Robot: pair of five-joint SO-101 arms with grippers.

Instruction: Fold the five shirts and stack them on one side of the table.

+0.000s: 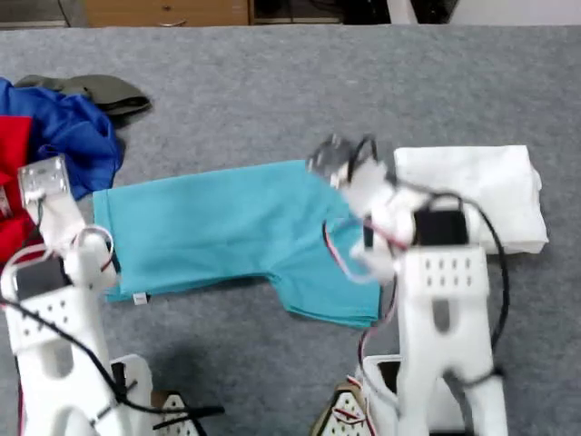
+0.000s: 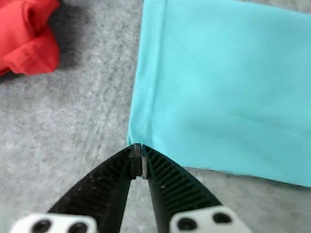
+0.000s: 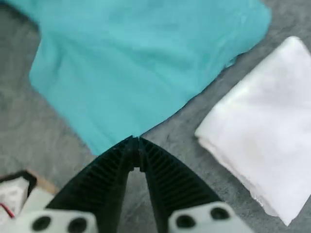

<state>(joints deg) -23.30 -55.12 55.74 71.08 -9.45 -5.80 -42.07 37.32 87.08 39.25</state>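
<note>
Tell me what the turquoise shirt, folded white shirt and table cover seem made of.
Turquoise shirt: soft matte knit, likely cotton jersey; it drapes flat with a stitched hem.
Folded white shirt: similar matte cloth, soft rounded fold edges.
Table cover: grey felt or carpet, by its fuzzy speckled nap.

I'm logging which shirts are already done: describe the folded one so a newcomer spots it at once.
On the grey table, look to the right end in the high view, past the teal shirt spread flat in the middle. There lies the white shirt, the only one folded into a neat rectangle; the red shirt, blue shirt and olive shirt lie heaped at the left end.
</note>
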